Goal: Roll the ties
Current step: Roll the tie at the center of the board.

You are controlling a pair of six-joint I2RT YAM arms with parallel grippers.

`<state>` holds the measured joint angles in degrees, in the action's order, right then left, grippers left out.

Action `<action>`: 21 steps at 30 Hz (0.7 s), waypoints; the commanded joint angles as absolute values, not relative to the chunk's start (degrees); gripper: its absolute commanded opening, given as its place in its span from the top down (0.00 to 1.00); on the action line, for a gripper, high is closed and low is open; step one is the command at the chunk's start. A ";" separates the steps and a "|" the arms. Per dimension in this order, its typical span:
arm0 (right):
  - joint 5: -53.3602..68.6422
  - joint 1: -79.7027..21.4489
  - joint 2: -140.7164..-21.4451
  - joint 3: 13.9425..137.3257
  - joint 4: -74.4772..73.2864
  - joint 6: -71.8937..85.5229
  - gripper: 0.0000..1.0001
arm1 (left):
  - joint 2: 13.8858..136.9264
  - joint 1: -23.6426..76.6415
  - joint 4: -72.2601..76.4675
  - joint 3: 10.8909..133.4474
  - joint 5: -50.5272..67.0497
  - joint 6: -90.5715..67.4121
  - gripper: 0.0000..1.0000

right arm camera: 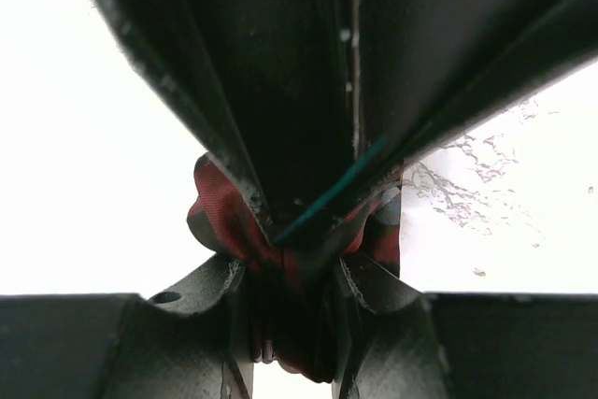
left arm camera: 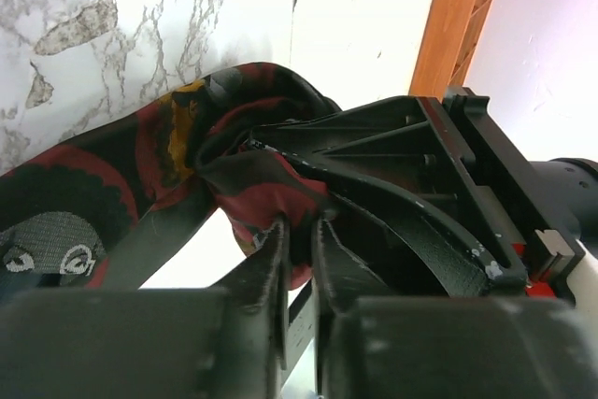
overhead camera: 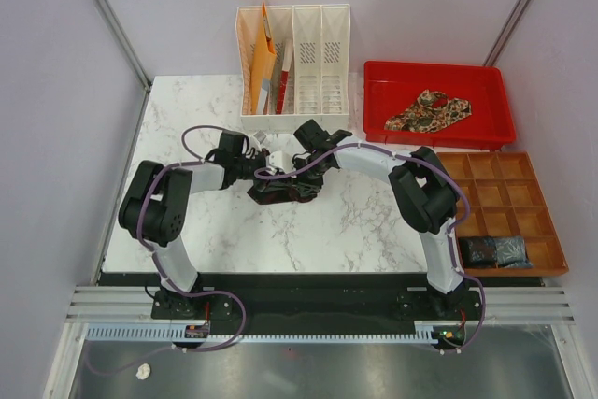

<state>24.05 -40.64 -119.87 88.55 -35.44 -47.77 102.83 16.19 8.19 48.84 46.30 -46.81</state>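
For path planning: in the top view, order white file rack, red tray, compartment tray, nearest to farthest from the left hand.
From the left hand:
1. white file rack, just behind.
2. red tray, back right.
3. compartment tray, far right.

no text or labels can be read anywhere.

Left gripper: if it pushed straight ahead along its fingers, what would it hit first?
The dark red tie pinched in the left gripper comes first. Right behind it, seemingly very close, sits the right gripper, clamped on the same fabric. The depth between them is hard to judge.
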 commanded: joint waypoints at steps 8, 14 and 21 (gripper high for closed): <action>28.03 -38.06 -120.94 89.73 -39.02 -45.36 0.39 | 107.49 15.64 -13.00 55.28 30.24 -33.84 0.98; 34.01 -35.95 -120.85 92.90 -40.17 -41.93 0.27 | 108.28 15.47 -16.17 56.78 26.02 -30.24 0.98; 38.84 -33.66 -120.41 93.52 -38.06 -38.06 0.04 | 109.07 15.56 -18.37 58.10 22.94 -28.04 0.98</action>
